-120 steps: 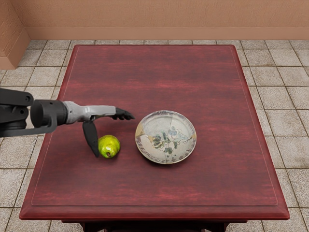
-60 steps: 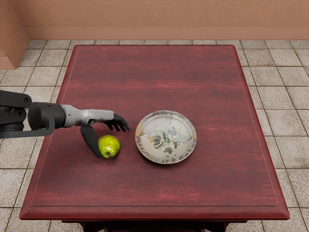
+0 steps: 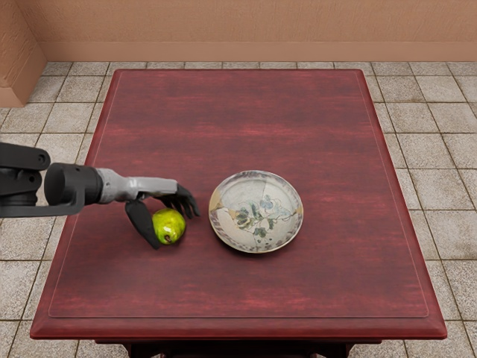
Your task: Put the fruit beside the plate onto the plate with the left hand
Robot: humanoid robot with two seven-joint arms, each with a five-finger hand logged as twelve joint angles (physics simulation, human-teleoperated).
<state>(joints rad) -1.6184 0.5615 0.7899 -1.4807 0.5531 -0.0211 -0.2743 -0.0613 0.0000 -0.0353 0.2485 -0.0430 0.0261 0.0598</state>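
Pear (image 3: 168,225): lies on the table (image 3: 261,119) just left of the plate (image 3: 256,176), apart from its rim and not yet lifted.
Left hand (image 3: 156,201): cupped around the pear, with the thumb (image 3: 141,222) hanging down against the fruit's left side and the fingers (image 3: 182,203) half curled over its upper right. It looks part closed rather than clamped, and it does not seem to hold anything yet.
Plate: patterned, shallow and bare, with a clear path between it and the pear.
Right arm: not in view.
Risk, squeeze: the pear is round and smooth, so fingers closing high on it could pinch it out sideways and roll it away across the table.
Risk, nudge: the thumb could push the fruit towards the plate's rim before the fingers close, which would spoil the grasp.
Risk, carry: a loose hold could let the pear drop short of the plate or knock its edge.
Change since a second ago: the fingers were already curled downward just clear of the pear, and now they are bent down close around it. The pear has not shifted.
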